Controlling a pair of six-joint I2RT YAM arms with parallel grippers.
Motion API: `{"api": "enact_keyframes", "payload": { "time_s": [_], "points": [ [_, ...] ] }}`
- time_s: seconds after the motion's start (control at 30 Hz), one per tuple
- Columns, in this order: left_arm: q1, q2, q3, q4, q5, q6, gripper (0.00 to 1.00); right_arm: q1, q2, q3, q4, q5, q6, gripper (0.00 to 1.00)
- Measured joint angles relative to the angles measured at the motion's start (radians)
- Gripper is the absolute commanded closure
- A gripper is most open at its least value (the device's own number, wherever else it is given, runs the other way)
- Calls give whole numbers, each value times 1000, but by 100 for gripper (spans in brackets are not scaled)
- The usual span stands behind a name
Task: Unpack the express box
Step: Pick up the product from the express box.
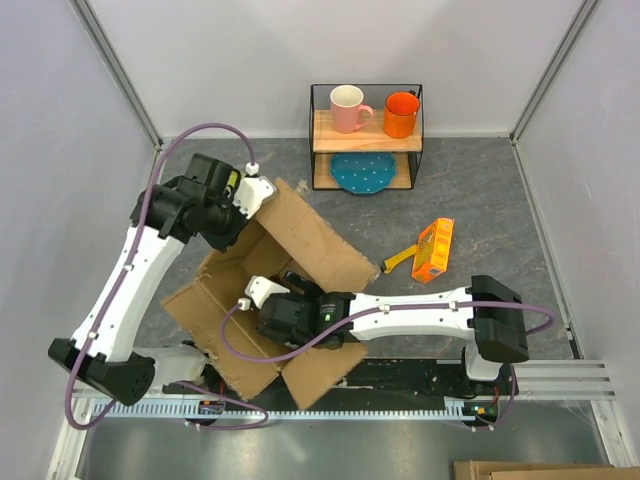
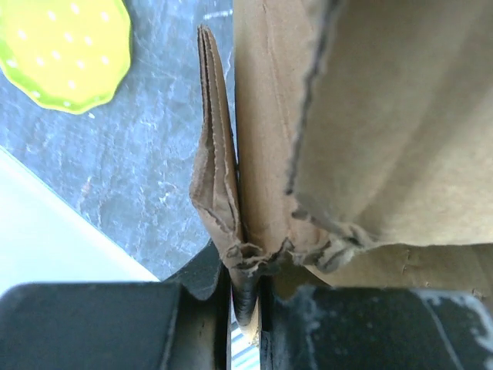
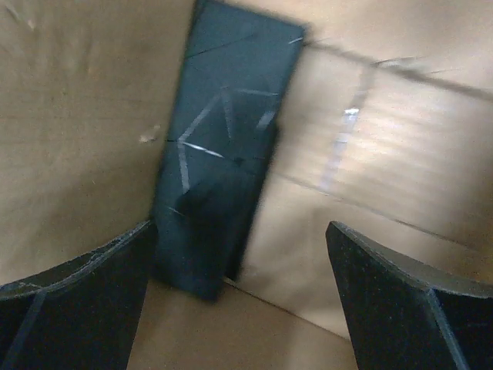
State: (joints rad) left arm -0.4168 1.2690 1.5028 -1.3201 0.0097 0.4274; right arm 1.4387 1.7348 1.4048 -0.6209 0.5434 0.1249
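Where the box (image 1: 300,245) is: left of centre on the grey table (image 1: 500,200), just ahead of the arm bases, with its top opened and its flaps spread outward.
Left gripper (image 1: 250,195): closed on the box at its far left corner.
Left wrist view: a crumpled, torn cardboard edge is clamped between the black fingers (image 2: 192,324), with the box wall rising to the right of it.
Disc (image 2: 65,46): yellow-green with pale dots, seen flat on the table beyond the clamped edge, apart from the box.
Right gripper (image 1: 265,300): lowered into the box mouth, jaws spread wide, nothing held.
Right wrist view: the two dark fingers (image 3: 77,301) are seen well apart over the brown interior.
Packet (image 3: 223,154): flat, dark and glossy, with creases catching the light; it is leaned against the inner wall of the box, between and beyond the fingers. Whether it is touched cannot be told.
Shelf (image 1: 420,120): a black wire frame with wooden boards, at the far edge of the table, well apart from the box.
Pink mug (image 1: 349,108): upright on the upper board, to the left.
Orange mug (image 1: 401,114): upright beside the pink one.
Plate (image 1: 362,172): blue, dotted, on the lower board.
Carton (image 1: 434,250): small, orange, laid on the table right of the box.
Tool (image 1: 400,260): yellow and black, between carton and box flap.
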Motion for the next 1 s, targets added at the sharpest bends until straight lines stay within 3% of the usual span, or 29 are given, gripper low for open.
{"api": "enact_keyframes", "payload": {
  "time_s": [0.2,0.83,0.97,1.0],
  "points": [
    [-4,-64,47,-27,57,25,98,-10,9,-108,85,-19,23,2],
    [6,-35,-8,-16,52,57,98,-51,189,-72,295,4,49,2],
    [11,-36,-14,-16,37,61,98,-53,223,-56,323,33,48,18],
    [12,-36,-16,-17,33,61,98,-55,231,-53,333,42,48,30]
  ]
}}
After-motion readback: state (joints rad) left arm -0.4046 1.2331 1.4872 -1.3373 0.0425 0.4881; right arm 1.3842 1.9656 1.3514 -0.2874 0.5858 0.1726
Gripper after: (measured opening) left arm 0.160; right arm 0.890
